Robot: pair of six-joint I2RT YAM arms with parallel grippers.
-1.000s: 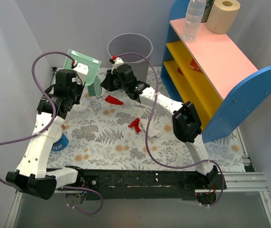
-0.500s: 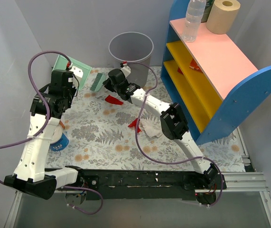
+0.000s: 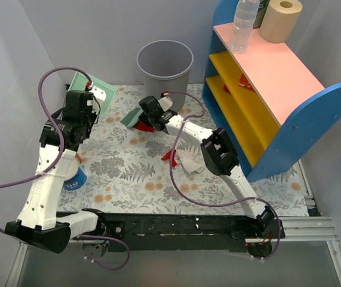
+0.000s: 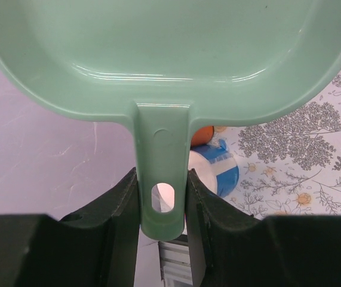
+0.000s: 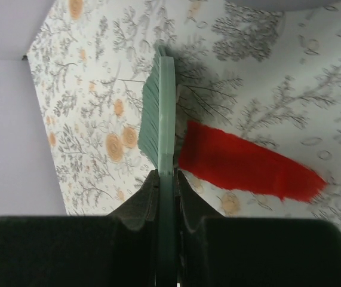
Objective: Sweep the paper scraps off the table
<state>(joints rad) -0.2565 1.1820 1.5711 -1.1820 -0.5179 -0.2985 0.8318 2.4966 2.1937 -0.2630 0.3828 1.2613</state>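
1. While pinching the hand brush [image 5: 165,107] in the right gripper [image 5: 167,179] near the table's [image 3: 134,173] far edge, poised just left of a red paper scrap [image 5: 248,167].
2. Clamping the dustpan [image 4: 158,48] in left gripper [image 4: 161,185], far-left corner.

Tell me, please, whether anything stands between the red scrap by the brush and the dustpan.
Only the brush itself, held in the right gripper: from above it lies on the dustpan side of the red scrap. Nothing else visible stands between them.
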